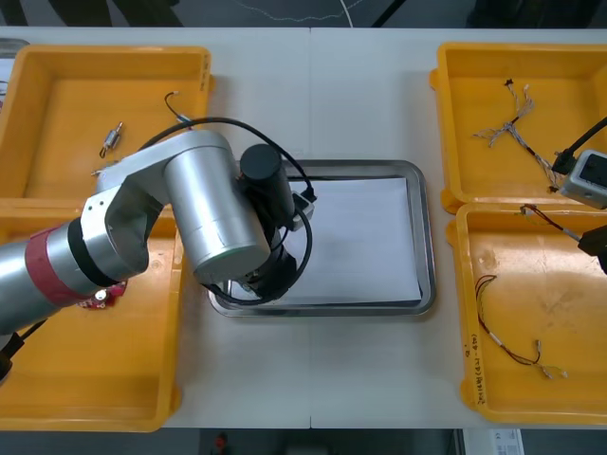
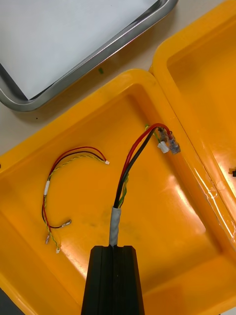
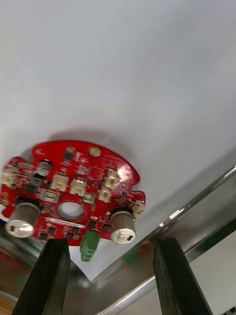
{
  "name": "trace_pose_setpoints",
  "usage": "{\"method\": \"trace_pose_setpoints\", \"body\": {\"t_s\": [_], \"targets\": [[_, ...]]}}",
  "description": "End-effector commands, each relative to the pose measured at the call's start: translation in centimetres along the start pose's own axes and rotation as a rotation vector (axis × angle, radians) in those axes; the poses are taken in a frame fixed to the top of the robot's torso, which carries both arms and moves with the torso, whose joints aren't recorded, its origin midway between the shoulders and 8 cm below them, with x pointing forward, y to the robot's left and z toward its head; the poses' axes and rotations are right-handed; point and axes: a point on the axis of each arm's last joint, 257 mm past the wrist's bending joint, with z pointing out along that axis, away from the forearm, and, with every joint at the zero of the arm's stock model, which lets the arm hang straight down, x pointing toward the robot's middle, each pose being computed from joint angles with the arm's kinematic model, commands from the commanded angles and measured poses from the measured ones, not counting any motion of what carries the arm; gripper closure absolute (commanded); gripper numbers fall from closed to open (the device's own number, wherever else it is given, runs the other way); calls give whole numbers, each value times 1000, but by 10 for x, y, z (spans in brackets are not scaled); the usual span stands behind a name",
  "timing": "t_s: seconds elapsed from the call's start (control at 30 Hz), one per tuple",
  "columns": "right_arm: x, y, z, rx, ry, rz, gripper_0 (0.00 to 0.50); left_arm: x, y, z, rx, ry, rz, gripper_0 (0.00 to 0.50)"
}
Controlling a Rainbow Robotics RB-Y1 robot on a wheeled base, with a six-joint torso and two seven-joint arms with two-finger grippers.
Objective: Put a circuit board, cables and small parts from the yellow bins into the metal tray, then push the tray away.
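Circuit board [image 3: 71,197] in tray [image 1: 429,237] | left tool [image 3: 110,273] spread, empty | right tool [image 2: 114,250] clamps cable [image 2: 129,167]

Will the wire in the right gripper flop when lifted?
Probably floppy and light: the cable has thin twisted wires curving beyond the right gripper over the yellow bin. Its plugs might snag the bin. Left gripper: open over the metal tray.

front: overhead, steeply down on table [image 1: 313,95] | wrists: close, downward | all 3 share: metal tray [image 1: 429,237]
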Motion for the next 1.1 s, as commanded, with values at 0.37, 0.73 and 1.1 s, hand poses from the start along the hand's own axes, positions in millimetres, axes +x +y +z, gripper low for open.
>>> {"method": "trace_pose_setpoints", "body": {"t_s": [0.37, 0.73, 1.1], "targets": [[-62, 37, -16, 20, -70, -255, 500, -41, 76, -96, -43, -125, -226, 0], [-109, 79, 0, -28, -51, -510, 500, -19, 157, -131, -140, -126, -310, 0], [-144, 105, 37, -42, -18, -633, 500, -7, 217, -143, -152, -96, -323, 0]]}}
